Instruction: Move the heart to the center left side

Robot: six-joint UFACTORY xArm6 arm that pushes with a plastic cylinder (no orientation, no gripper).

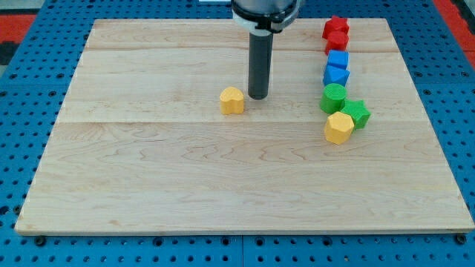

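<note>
Starting at the left, the wooden board (148,185) lies bare, and that middle-left stretch is where you want the yellow heart (232,100) to end up. The heart sits near the board's middle, slightly toward the far side. My tip (258,96) stands just beside it on its right, apparently close to touching. There is no gripper here to spread or pinch, only a plain rod. Further right, well apart, a column runs from far to near: two red blocks (335,34), two blue blocks (336,68), a green round block (333,98), a green star (356,113) and a yellow hexagon (338,127). The risk, I judge, is an off-centre push: the heart could spin or slip past the rod, drifting near or far instead of straight left. No writing or labels show.
</note>
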